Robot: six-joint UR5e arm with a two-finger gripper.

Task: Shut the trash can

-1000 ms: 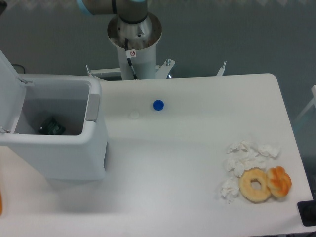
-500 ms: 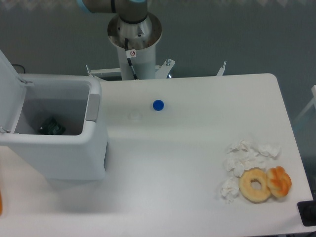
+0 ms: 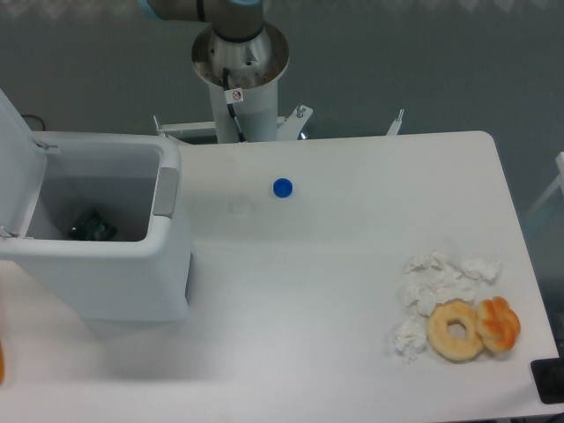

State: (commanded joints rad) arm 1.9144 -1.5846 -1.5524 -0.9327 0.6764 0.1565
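Observation:
The white trash can (image 3: pixel 115 273) stands at the left of the table. Its lid (image 3: pixel 16 154) is swung up and open at the far left edge. A grey latch strip (image 3: pixel 165 191) sits on the right rim. The pale grey inside holds a dark green object (image 3: pixel 92 226). Only the arm's base (image 3: pixel 240 62) and a piece of its upper link show at the top. The gripper is out of view.
A blue bottle cap (image 3: pixel 282 187) and a clear cap (image 3: pixel 239 206) lie mid-table. Crumpled white tissues (image 3: pixel 436 286), a doughnut (image 3: pixel 456 330) and an orange pastry (image 3: pixel 499 322) lie at the right front. A dark object (image 3: pixel 550 381) sits at the right front corner.
The bit of arm link at the top edge has shifted slightly upward. The trash can and table items have not moved.

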